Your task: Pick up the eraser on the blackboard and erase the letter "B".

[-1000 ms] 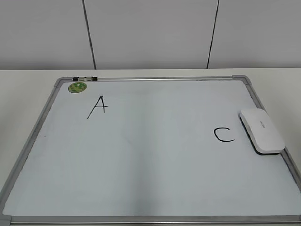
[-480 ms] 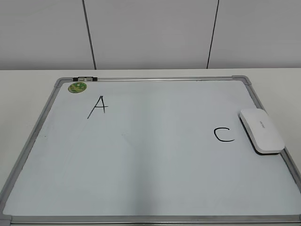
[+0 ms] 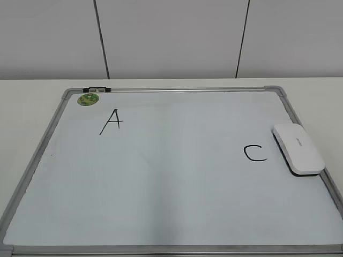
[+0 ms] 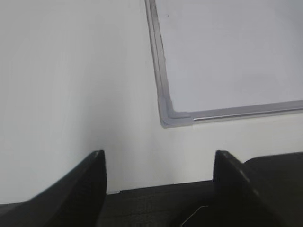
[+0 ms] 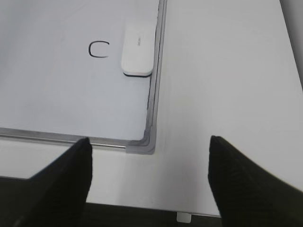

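The blackboard [image 3: 177, 176], a white board with a silver-grey frame, lies flat on the table. It bears a black "A" [image 3: 111, 121] at the upper left and a black "C" [image 3: 255, 153] at the right. No letter "B" shows between them. The white eraser [image 3: 298, 148] lies at the board's right edge, next to the "C"; it also shows in the right wrist view [image 5: 138, 50]. My left gripper [image 4: 158, 158] is open and empty over the table, near the board's near-left corner [image 4: 173, 118]. My right gripper [image 5: 149, 144] is open and empty near the board's near-right corner [image 5: 144, 144].
A small round green magnet [image 3: 88, 99] sits at the board's upper left corner, and a small black and white clip [image 3: 96, 89] lies on the top frame beside it. A panelled wall [image 3: 171, 37] rises behind the table.
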Tool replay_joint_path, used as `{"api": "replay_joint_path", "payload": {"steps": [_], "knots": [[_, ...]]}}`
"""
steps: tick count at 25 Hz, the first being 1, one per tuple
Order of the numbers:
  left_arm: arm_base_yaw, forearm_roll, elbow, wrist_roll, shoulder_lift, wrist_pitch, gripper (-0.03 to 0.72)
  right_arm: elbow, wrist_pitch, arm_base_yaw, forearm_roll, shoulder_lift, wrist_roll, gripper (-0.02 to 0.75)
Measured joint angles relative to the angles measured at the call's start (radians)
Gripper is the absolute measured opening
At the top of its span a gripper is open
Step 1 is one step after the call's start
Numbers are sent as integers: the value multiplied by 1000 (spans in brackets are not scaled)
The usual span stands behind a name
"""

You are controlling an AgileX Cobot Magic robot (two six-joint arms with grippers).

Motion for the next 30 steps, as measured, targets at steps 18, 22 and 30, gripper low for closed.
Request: {"api": "replay_joint_path", "payload": {"steps": [18,22,30], "knots": [[0,31,129,-6,-100,-154,510,245,-114,0,-2,-38,19,585],[0,31,133,-6,-100,-165,510,255,-133,0,9,-38,20,585],[0,31,133,-6,-100,-165,510,255,-137,0,11,-38,20,585]]}}
